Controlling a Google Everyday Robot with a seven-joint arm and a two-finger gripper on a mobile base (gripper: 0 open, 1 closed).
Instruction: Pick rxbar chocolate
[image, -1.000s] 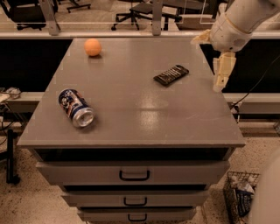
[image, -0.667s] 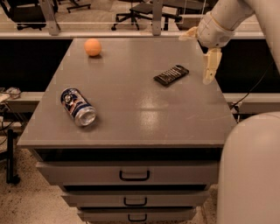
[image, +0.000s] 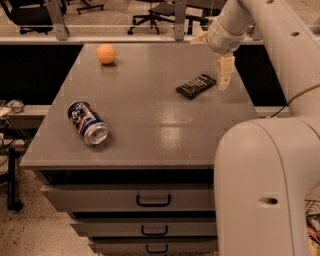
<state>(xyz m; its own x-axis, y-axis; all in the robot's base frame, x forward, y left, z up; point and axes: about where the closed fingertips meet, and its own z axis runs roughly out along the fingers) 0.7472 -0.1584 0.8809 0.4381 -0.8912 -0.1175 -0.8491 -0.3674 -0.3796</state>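
Item under inspection: the rxbar chocolate (image: 196, 85) lies flat on the grey counter (image: 150, 135), right of centre in the upper half of the frame, with its long axis running diagonally from lower left to upper right. It is unobstructed; nothing touches it.

The tool (image: 223, 82) hangs pointing downward in the upper right of the frame, just beside the bar's right end and close above the counter near its right edge. It appears clear of the wrapper and carries nothing. It is wide open.

Step in hand, by assessment: closing in on the bar for the grasp. To do it well, the tool needs to shift left until it is centred over the wrapper, and turn so that it closes across the bar's narrow width, not along its length. The bar is thin and flat, so the descent must reach almost to the counter surface; stopping short would likely close on air. A hard descent risks pushing the bar aside.

Other items noted: a blue-and-silver can (image: 88, 123) on its side at lower left and an orange ball (image: 106, 54) at upper left, both well apart from the bar.
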